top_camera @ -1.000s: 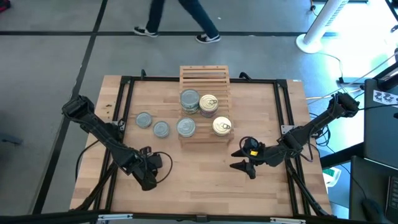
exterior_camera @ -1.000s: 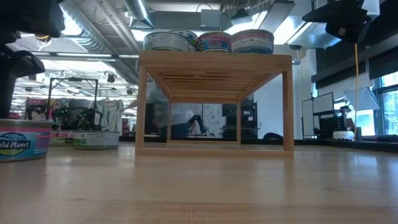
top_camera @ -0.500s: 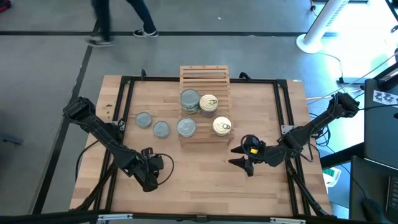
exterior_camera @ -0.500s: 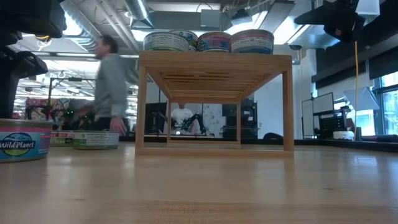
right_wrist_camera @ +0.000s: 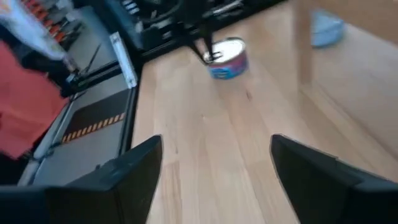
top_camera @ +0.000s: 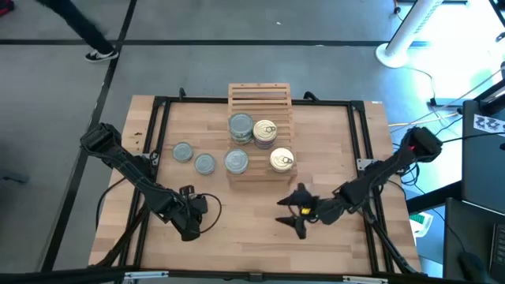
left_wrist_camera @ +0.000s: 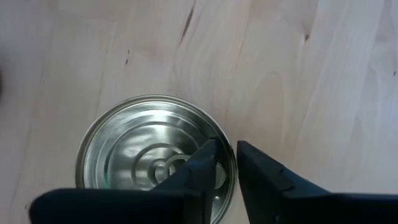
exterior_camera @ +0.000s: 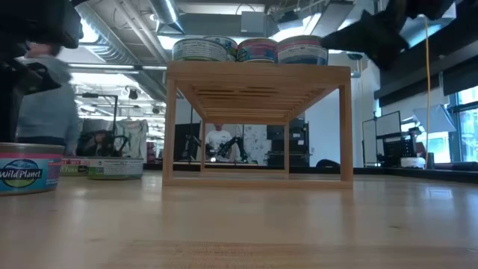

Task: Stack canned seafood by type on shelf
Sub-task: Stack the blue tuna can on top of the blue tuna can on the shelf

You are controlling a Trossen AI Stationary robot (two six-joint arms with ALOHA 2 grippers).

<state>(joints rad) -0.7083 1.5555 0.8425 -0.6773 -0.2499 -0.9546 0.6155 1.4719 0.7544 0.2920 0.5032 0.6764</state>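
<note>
Nearest me, close to the front edge of the desk (top_camera: 339, 142) and toward its left corner, my left claw (left_wrist_camera: 227, 152) is down on a silver-topped tin (left_wrist_camera: 137, 149). Its fingers (left_wrist_camera: 205, 165) are drawn nearly together. One sits over the shiny lid beside the ring pull, the other just outside the can, so the rim is pinched in the thin gap between them. From above, the claw hides this tin completely. The right wrist camera shows it standing flat on the wood with the claw on top.

Also along the front edge, around the middle, my right claw (top_camera: 288, 213) hangs with its jaws spread wide and nothing in them. It points toward the left arm and is well apart from every tin, with bare wood under it.

Farther back on the left half of the desk, two grey-topped tins (top_camera: 182, 151) (top_camera: 204, 163) rest on the wood, side by side, just left of the shelf.

The shelf (top_camera: 260, 95) stands at the middle of the desk, reaching to the back edge. At its front edge are a grey-topped tin (top_camera: 236, 161) on the left and a golden one (top_camera: 282, 159) on the right. Behind them sit another grey tin (top_camera: 241, 126) and another golden tin (top_camera: 264, 132), touching each other. The rear slats are bare.

Beyond the desk, a person (exterior_camera: 45, 97) is in the room.
</note>
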